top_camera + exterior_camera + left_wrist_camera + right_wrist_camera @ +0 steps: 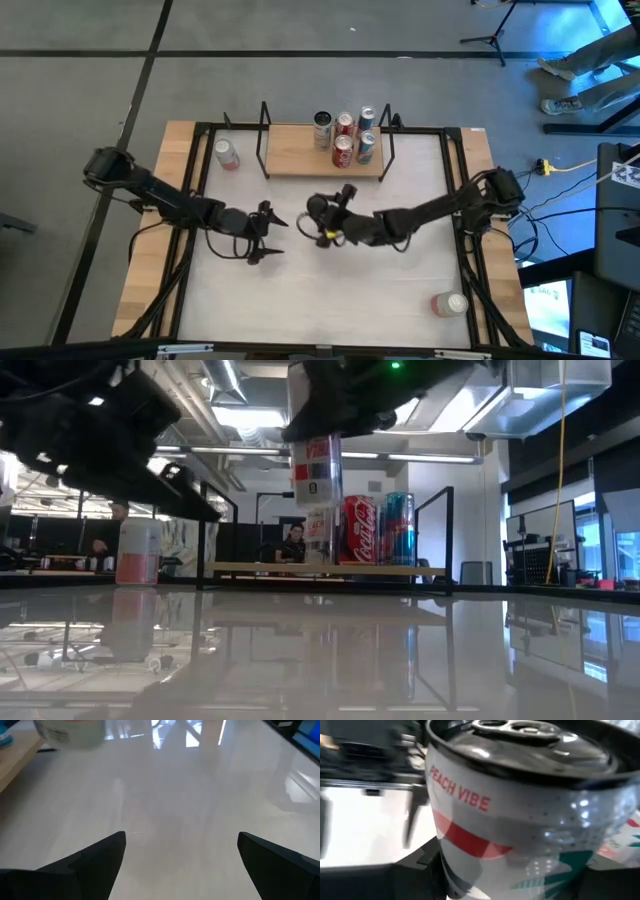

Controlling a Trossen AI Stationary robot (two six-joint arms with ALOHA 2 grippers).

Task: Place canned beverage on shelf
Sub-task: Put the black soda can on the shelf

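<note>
My right gripper (322,220) is shut on a white can with red marks and the words PEACH VIBE (520,820), in front of the shelf (300,150). In the low view the can (317,480) hangs above the table. Several cans (345,135) stand on the right half of the light-wood shelf, among them a red cola can (360,530) and a blue one (400,528). My left gripper (266,236) is open and empty well above the table, to the left of the held can. My right gripper pinches the can's side wall (445,855) between its two fingers (417,862), one on each side, below the can's top rim. The fingers come about level from the table's right. The can stands roughly upright, top up, lifted clear of the table.
A pink-and-white can (227,153) stands on the table left of the shelf and also shows in the low view (138,550). Another can (450,303) lies near the front right corner. The shelf's black wire uprights (264,135) stand at both short ends.
</note>
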